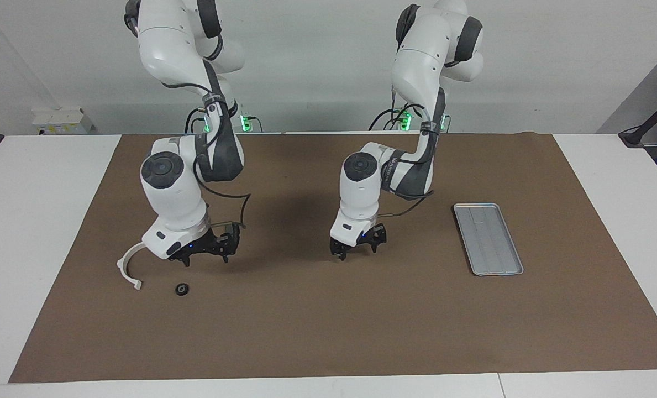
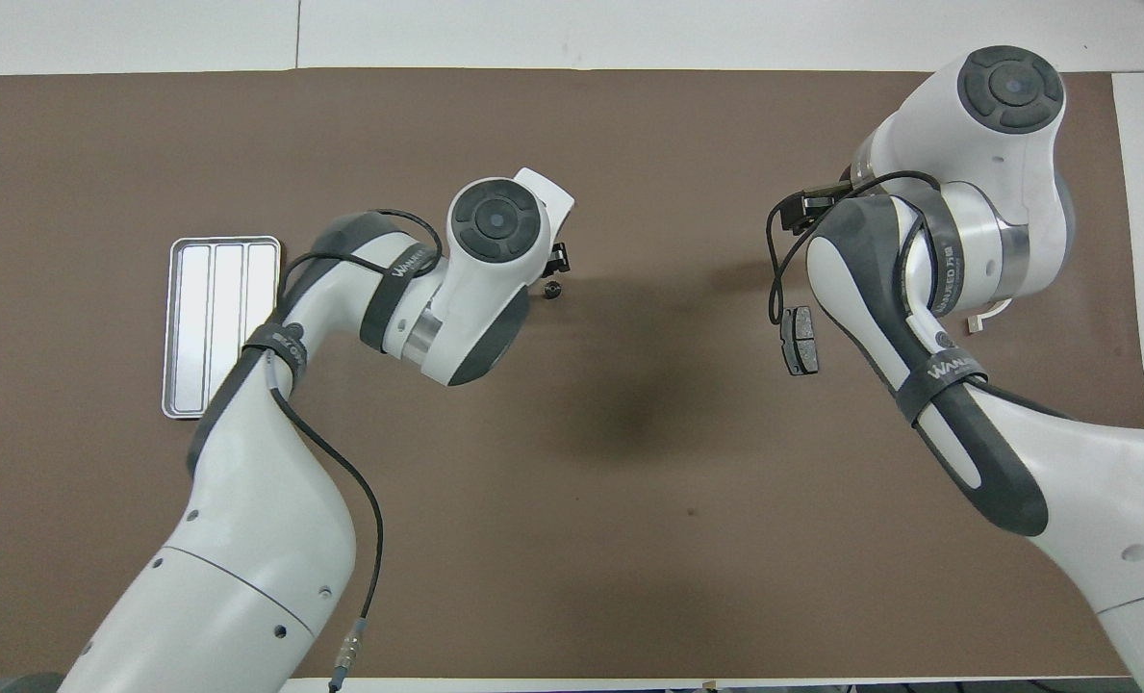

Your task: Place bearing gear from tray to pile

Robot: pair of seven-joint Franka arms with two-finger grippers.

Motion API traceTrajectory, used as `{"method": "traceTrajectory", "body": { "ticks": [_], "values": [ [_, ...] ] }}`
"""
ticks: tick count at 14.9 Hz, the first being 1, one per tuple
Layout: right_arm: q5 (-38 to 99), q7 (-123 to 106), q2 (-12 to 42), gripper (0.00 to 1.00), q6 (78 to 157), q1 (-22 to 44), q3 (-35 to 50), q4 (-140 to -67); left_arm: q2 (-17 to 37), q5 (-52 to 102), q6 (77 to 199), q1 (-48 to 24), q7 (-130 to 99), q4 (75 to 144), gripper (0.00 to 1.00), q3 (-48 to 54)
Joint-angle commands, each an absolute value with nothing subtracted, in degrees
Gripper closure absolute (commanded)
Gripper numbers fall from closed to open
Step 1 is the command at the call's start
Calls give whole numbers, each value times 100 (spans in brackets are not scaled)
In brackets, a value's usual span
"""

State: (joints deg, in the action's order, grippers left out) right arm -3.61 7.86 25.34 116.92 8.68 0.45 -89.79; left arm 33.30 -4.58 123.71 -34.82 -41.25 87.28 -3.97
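Observation:
The bearing gear [image 1: 182, 289], a small dark ring, lies loose on the brown mat beside the white half-ring bracket [image 1: 129, 268] of the pile, at the right arm's end of the table. My right gripper [image 1: 206, 255] hangs open and empty well above the mat, between the gear and a dark brake pad [image 2: 800, 339]. In the overhead view the right arm hides its gripper and the gear, and only a tip of the bracket [image 2: 978, 320] shows. My left gripper [image 1: 356, 250] is open and empty, low over the middle of the mat. The silver tray [image 1: 487, 237] holds nothing.
The brown mat [image 1: 328, 331] covers most of the white table. The tray [image 2: 220, 327] lies toward the left arm's end, partly under the left forearm in the overhead view. Both arms' elbows stand high over the mat near the robots.

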Motion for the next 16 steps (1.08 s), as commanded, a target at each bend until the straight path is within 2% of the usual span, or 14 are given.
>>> {"method": "traceTrajectory", "body": {
  "ticks": [1,8,12,16],
  "values": [
    [-273,1570,2303,0,11444,1106,79,-9026,2769,-492,11945,-2780,-3395,8964,0,-343],
    [140,4445,2259,0,11592,2266,114,-9026,2277,113,11830,-776,-637,9202,0,-308],
    [97,5377,2346,0,11707,2750,105,-9000,2057,298,11813,-265,174,9474,0,-308],
    [-78,6186,3048,0,11742,3190,97,-8553,1767,492,11769,-45,632,9755,0,-316]
  ]
}}
